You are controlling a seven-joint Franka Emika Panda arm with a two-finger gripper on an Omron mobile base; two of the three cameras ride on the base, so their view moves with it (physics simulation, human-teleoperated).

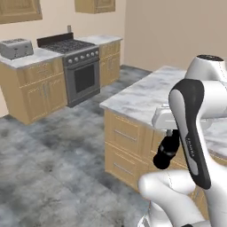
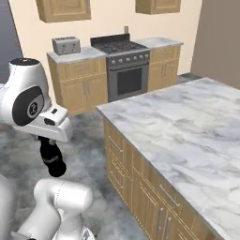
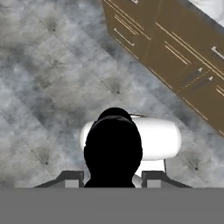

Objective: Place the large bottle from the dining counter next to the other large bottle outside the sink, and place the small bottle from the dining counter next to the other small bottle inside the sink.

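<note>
Gripper: clamped on large bottle, hanging over grey mottled floor | dining counter: marble top beside arm | back wall: stove, toaster, wood cabinets.

The gripper holds the large bottle, which hangs neck up beside the dining counter. At ten o'clock stand a stove and a toaster.
</note>
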